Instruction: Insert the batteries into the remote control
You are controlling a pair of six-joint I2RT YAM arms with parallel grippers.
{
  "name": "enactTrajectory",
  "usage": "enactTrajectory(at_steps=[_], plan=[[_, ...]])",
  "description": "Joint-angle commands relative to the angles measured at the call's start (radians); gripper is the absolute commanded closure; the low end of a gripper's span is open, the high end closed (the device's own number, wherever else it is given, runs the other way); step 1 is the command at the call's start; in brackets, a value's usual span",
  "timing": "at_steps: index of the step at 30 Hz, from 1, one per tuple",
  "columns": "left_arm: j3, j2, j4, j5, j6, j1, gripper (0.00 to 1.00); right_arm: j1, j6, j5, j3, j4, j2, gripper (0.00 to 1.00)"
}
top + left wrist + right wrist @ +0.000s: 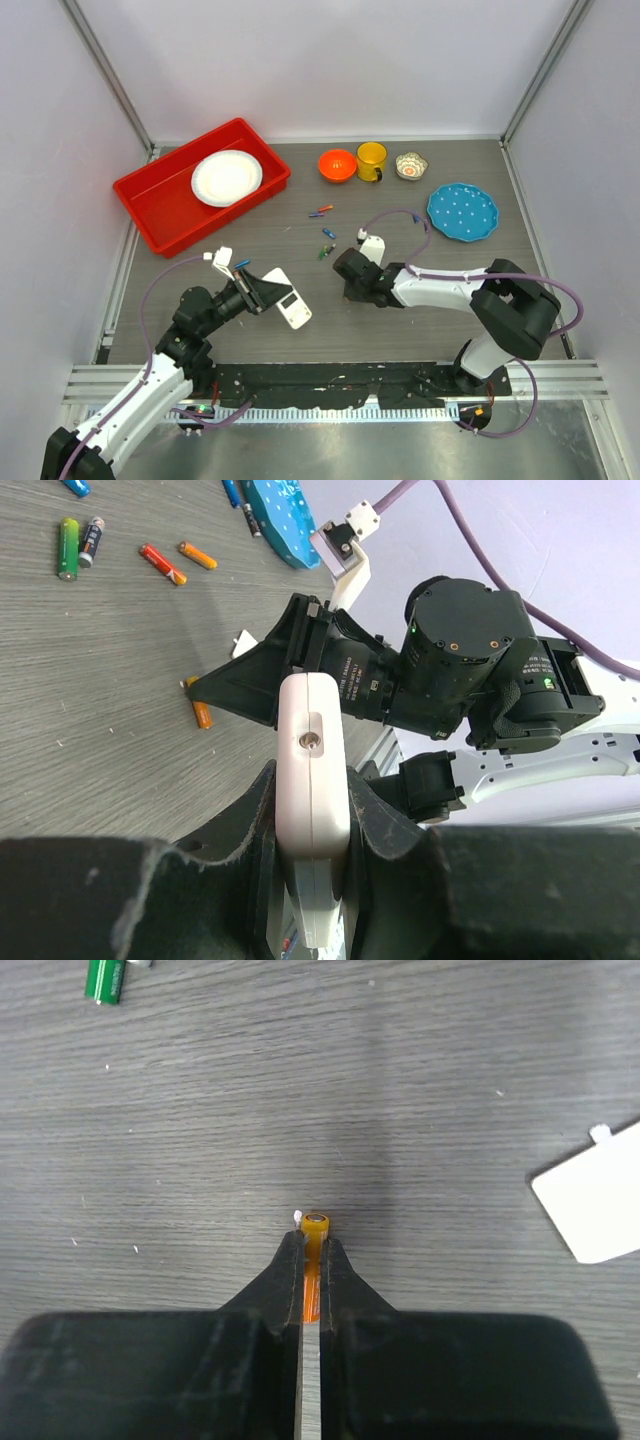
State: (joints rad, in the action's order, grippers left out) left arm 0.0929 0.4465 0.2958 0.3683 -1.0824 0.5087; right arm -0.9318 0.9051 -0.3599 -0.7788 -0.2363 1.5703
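Tabletop (290,250) of grey wood grain carries a red bin (160,210) at the far left with a white plate (227,178) in it. A blue dotted plate (462,211) sits far right, and near it an orange bowl (338,164), a yellow mug (371,160) and a small patterned bowl (411,165). At the near left, the left tool (312,810) is clamped on the white remote control (312,750), gripping its two flat faces. A white cover piece (595,1205) lies flat just beside the right tool (312,1248), which is pressed low to the tabletop, pinching an orange battery (316,1228). Loose batteries (326,240) lie scattered mid-table, a green one (105,978) among them.
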Motion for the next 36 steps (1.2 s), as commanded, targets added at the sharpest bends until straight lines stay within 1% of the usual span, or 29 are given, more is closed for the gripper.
enactTrajectory(at_steps=[1,2,5,6,7,8,9,11,13,17,21,23,29,32,33,36], plan=[[0.018,-0.011,0.039,-0.003,0.013,0.001,1.0,0.004,0.223,-0.031,0.078,-0.034,-0.062,0.99],[0.018,-0.012,0.039,-0.003,0.013,0.001,1.0,0.005,0.347,-0.053,0.09,-0.026,-0.087,0.99],[0.021,-0.019,0.039,-0.017,0.012,0.001,1.0,0.001,0.529,-0.15,0.121,-0.049,-0.185,0.99],[0.021,-0.02,0.039,-0.028,0.01,0.001,1.0,-0.004,0.637,-0.187,0.121,-0.066,-0.203,0.99],[0.021,-0.02,0.039,-0.034,0.009,0.002,1.0,-0.007,0.711,-0.22,0.106,-0.13,-0.22,0.99],[0.021,-0.022,0.039,-0.04,0.007,0.001,1.0,-0.007,0.75,-0.272,0.096,-0.149,-0.222,0.99],[0.021,-0.022,0.04,-0.052,0.006,0.001,1.0,-0.007,0.825,-0.296,0.084,-0.173,-0.219,0.99],[0.021,-0.022,0.042,-0.063,-0.001,0.002,1.0,-0.007,0.882,-0.356,0.053,-0.222,-0.194,0.99],[0.021,-0.022,0.043,-0.077,-0.004,0.001,1.0,-0.006,0.974,-0.369,0.047,-0.227,-0.178,0.99],[0.022,-0.023,0.043,-0.091,-0.011,0.002,1.0,-0.004,1.066,-0.367,0.021,-0.21,-0.092,0.99],[0.024,-0.025,0.042,-0.092,-0.013,0.002,1.0,-0.004,1.118,-0.364,-0.01,-0.172,-0.029,0.99],[0.025,-0.025,0.039,-0.092,-0.013,0.002,1.0,-0.004,1.13,-0.372,-0.034,-0.159,-0.007,0.99],[0.025,-0.032,0.023,-0.091,-0.005,0.002,1.0,0.002,1.141,-0.383,-0.096,-0.192,0.049,0.99],[0.025,-0.029,0.025,-0.097,-0.005,0.002,1.0,0.002,1.137,-0.376,-0.102,-0.204,0.065,0.93],[0.024,-0.031,0.028,-0.101,-0.005,0.002,1.0,0.001,1.131,-0.375,-0.103,-0.208,0.068,0.89],[0.022,-0.028,0.029,-0.103,-0.005,0.004,1.0,0.002,1.127,-0.366,-0.103,-0.218,0.077,0.84]])
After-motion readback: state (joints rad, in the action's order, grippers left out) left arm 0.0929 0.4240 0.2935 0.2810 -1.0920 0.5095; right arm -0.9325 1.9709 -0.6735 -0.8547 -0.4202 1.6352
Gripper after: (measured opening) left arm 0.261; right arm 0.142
